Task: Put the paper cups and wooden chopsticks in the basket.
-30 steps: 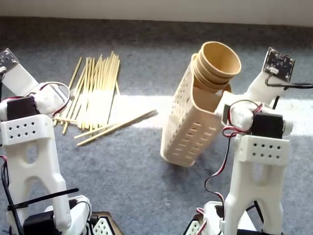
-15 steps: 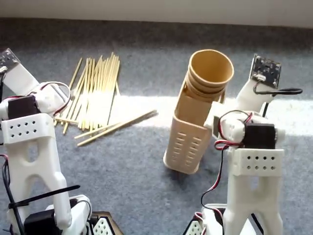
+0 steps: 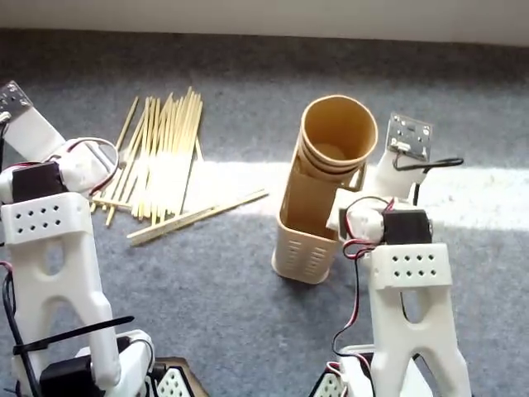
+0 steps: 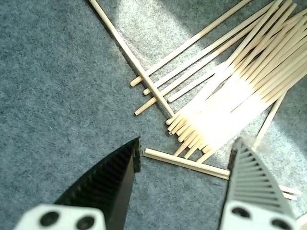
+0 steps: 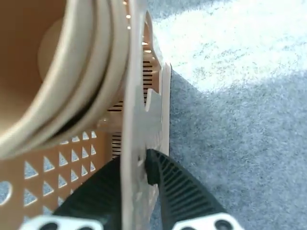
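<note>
A stack of tan paper cups (image 3: 337,136) stands inside the cream perforated basket (image 3: 304,248), which is nearly upright on the grey carpet. My right gripper (image 5: 139,167) is shut on the basket's wall (image 5: 139,115), with the cups (image 5: 53,72) just beyond it. Wooden chopsticks (image 3: 161,161) lie scattered in a loose pile at the left. My left gripper (image 4: 184,165) hangs open just above the near ends of the chopsticks (image 4: 225,91), holding nothing.
Two long chopsticks lie together apart from the pile, pointing toward the basket. Grey carpet (image 3: 215,314) with a bright sunlit band runs across the middle. A pale wall edge borders the far side.
My right arm has swung left and turned the basket from leaning over to nearly upright, cups still inside. The left arm has not moved.
</note>
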Controlling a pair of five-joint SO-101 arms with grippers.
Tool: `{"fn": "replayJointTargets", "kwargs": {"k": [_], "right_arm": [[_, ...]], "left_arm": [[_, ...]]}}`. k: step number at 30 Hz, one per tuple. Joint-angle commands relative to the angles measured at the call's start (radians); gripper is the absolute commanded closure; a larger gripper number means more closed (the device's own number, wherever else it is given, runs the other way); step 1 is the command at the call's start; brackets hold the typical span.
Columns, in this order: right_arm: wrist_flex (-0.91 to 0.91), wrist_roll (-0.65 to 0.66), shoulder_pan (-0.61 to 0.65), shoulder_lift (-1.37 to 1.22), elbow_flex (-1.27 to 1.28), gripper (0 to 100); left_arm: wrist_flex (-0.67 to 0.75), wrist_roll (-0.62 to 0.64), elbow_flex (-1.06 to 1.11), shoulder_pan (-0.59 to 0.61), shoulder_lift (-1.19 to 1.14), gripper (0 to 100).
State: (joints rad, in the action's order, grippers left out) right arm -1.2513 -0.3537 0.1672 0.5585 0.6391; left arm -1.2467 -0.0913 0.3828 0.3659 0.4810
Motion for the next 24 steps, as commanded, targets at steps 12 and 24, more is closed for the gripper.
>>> {"fn": "replayJointTargets", "kwargs": {"k": [12,24], "right_arm": [[0.079,-0.279,0.064,-0.016,0.028,99.4],[0.259,-0.583,0.096,-0.012,0.110,99.5]], "left_arm": [[0.012,0.008,-0.004,-0.013,0.021,70],[0.008,0.011,-0.004,-0.013,0.024,70]]}}
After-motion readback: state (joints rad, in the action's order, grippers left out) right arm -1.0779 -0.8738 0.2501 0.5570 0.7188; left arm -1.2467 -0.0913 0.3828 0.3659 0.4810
